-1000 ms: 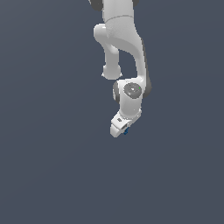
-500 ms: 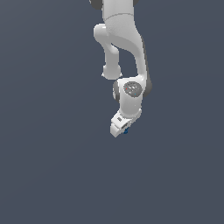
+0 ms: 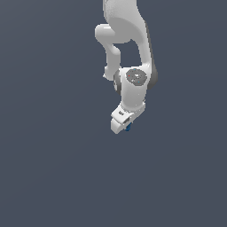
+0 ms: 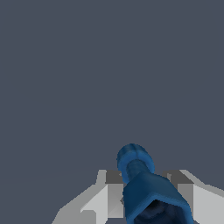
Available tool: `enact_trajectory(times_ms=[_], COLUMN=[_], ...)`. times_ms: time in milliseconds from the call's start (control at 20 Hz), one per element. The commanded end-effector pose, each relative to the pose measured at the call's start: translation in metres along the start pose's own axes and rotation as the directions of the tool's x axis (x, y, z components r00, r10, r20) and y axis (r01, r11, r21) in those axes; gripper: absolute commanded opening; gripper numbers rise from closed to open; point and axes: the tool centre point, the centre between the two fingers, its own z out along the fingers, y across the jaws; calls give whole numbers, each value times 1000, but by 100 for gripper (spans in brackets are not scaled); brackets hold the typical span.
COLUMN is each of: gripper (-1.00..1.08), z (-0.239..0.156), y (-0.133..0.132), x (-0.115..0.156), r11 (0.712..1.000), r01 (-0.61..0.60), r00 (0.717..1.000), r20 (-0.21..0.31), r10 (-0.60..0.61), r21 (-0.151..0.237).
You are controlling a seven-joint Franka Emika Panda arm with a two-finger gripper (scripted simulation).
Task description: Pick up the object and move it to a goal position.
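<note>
The object (image 4: pixel 139 175) is a small dark-blue spool-like piece with a narrow stem and wider ends. It fills the gap between the two white fingers (image 4: pixel 103 192) in the wrist view. My gripper (image 4: pixel 146 186) is shut on it. In the exterior view only a blue speck of the object (image 3: pixel 128 128) peeks out under the white hand, where the gripper (image 3: pixel 127 129) points downward from the bent arm. Most of the object is hidden behind the hand there.
A plain dark grey surface (image 3: pixel 53 168) fills both views around the arm. The white arm's links (image 3: pixel 126 26) come in from the exterior view's upper edge. No other object shows.
The hand and wrist have moved slightly upward in the exterior view, with the blue object still held in the fingers.
</note>
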Motion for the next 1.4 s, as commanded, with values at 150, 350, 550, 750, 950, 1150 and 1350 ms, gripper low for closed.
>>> enact_trajectory(times_ms=[150, 350, 550, 750, 950, 1150, 1350], gripper=[-100, -100, -100, -100, -100, -100, -100], z=[-56, -102, -147, -190, -232, -273, -307], y=[5, 9, 13, 17, 21, 26, 31], x=[0, 0, 1, 1, 2, 3, 4], r11=[1000, 1000, 1000, 1000, 1000, 1000, 1000], r01=[1, 1, 2, 2, 2, 1, 0], r00=[1000, 1000, 1000, 1000, 1000, 1000, 1000], r20=[-1, -2, -2, -2, -2, -2, -1], r10=[-1, -1, -2, -2, -2, -1, 0], r21=[0, 1, 1, 1, 1, 1, 0])
